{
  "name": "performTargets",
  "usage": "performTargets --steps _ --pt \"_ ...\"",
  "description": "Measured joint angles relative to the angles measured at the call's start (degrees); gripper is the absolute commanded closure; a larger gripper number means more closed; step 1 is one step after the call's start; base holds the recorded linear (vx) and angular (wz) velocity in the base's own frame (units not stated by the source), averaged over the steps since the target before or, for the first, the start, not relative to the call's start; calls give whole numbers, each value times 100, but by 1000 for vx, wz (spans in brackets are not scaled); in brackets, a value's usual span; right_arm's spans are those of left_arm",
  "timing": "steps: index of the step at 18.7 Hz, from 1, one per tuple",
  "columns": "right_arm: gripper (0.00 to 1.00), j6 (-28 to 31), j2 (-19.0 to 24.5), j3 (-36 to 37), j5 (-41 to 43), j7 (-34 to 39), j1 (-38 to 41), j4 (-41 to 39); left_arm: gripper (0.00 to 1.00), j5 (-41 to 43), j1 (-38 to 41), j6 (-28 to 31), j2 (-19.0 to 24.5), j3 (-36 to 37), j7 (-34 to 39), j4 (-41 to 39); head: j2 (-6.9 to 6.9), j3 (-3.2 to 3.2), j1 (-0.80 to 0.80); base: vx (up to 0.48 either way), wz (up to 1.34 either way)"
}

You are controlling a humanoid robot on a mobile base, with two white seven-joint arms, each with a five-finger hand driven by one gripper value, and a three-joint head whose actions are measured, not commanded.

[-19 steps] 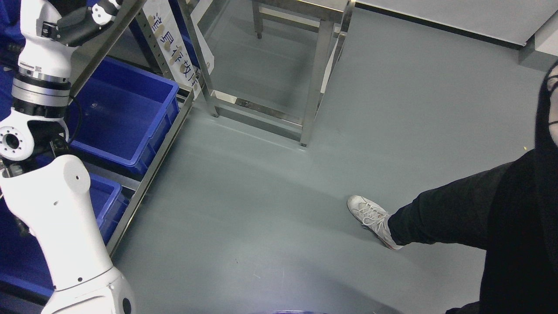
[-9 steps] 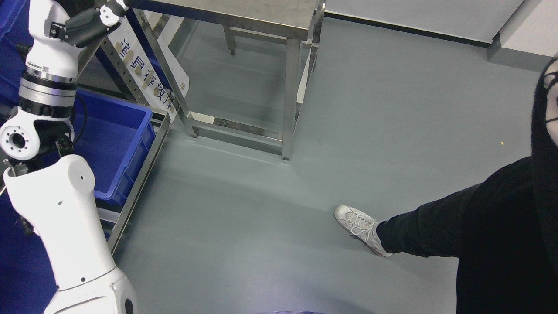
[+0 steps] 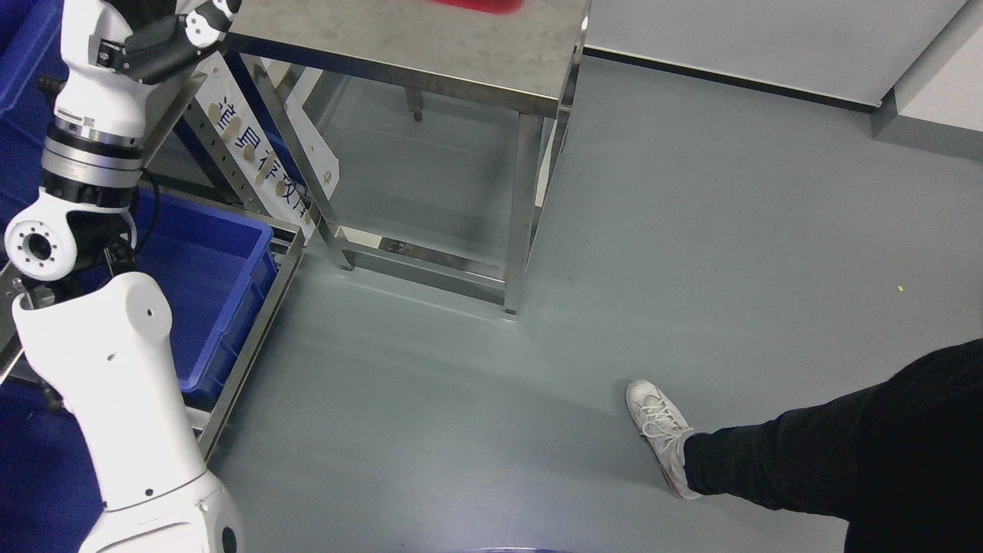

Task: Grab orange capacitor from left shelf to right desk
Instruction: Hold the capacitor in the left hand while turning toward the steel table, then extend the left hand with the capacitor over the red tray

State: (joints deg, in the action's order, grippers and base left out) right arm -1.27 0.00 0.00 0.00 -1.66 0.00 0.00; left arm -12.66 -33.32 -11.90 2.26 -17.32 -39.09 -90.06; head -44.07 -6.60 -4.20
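A blue bin (image 3: pixel 207 284) in a metal shelf – and a person's white shoe (image 3: pixel 659 430) on grey floor (image 3: pixel 691 246).

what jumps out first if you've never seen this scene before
The robot's white left arm fills the left edge, rising towards its dark hand at the top. Behind it, a blue plastic bin sits low in a metal shelf, beside a bare steel table. A person's white sneaker steps in at lower right.

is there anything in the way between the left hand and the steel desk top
Nothing visible blocks it. The left hand is raised at the top left, right beside the near-left corner of the steel desk, whose visible top is bare apart from a red thing at the far edge. No orange capacitor can be made out in the hand.
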Motion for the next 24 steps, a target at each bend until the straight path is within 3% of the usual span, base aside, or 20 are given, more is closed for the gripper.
performTargets --steps 24 --pt "0 0 0 0 0 0 0 0 82 -28 14 319 -201 570 -122 -8 0 0 0 204 -8"
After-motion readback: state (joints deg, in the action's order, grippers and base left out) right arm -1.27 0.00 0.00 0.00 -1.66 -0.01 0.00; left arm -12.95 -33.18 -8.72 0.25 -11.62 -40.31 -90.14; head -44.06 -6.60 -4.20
